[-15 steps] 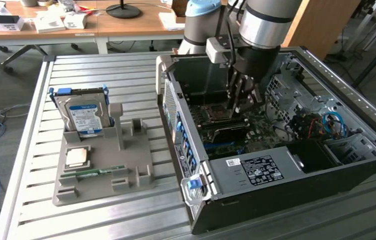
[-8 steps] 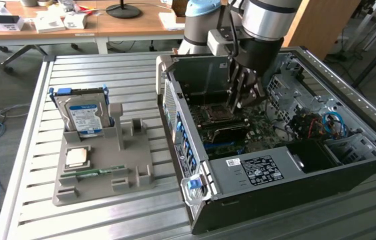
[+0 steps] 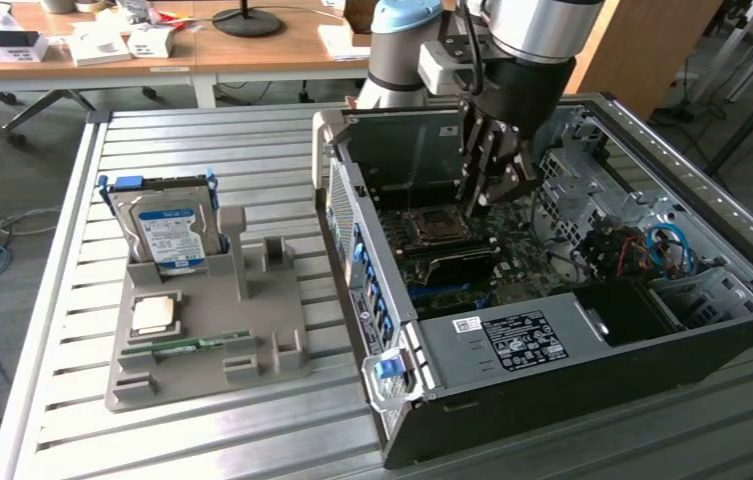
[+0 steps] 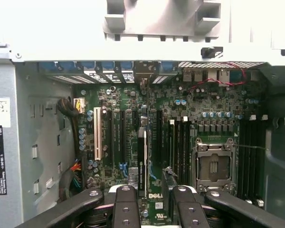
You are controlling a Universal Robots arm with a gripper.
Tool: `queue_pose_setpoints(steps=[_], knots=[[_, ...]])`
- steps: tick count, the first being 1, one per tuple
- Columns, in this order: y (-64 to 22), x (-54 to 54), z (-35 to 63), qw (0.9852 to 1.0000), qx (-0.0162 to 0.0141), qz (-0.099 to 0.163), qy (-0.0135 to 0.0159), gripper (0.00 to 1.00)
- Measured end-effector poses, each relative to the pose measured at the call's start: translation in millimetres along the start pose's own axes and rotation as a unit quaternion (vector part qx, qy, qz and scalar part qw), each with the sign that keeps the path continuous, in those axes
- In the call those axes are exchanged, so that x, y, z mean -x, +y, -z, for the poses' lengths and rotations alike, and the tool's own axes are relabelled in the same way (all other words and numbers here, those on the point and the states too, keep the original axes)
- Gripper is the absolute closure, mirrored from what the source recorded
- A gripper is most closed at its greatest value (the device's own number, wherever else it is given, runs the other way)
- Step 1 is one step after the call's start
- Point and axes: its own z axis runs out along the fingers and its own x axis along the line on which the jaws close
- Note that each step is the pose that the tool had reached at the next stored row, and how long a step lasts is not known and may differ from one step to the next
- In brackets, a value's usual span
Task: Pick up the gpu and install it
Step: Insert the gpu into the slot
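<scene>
Open computer case (image 3: 590,330) with the arm reaching in.

The gpu (image 4: 142,161) is inside the case. In the wrist view it is seen edge-on as a thin dark strip standing upright among the long expansion slots of the motherboard (image 4: 133,104). Its lower end shows in the gap between the fingers, and I cannot tell whether it is pressed fully home. In the exterior view the arm stands behind that part of the case, so the card can be made out there.

The gripper (image 4: 156,194) hangs inside the case with its fingers (image 4: 126,204) spread apart. The card's edge lies in the gap between them, closer to one finger and clear of the other, so nothing is clamped. From the room, the gripper (image 3: 499,185) sits high in the case, well above the board.

Also in the case are the empty CPU socket (image 4: 214,166), well apart from the card, and a knot of red and blue cables (image 3: 656,250) near the case's far end.

Beside the case, on the exterior view's left, a grey holder (image 3: 203,340) rests on the slatted table (image 3: 216,150). It carries a blue-labelled hard drive (image 3: 169,235) standing upright, a processor chip (image 3: 153,315) and a green RAM stick (image 3: 189,345). Its other slots are hard to read.
</scene>
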Motion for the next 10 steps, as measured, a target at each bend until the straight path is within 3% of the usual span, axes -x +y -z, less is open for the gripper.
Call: queue_pose_setpoints(steps=[10], knots=[[0.0,0.3,14.8,1.0,0.0,0.0,0.0,0.66]])
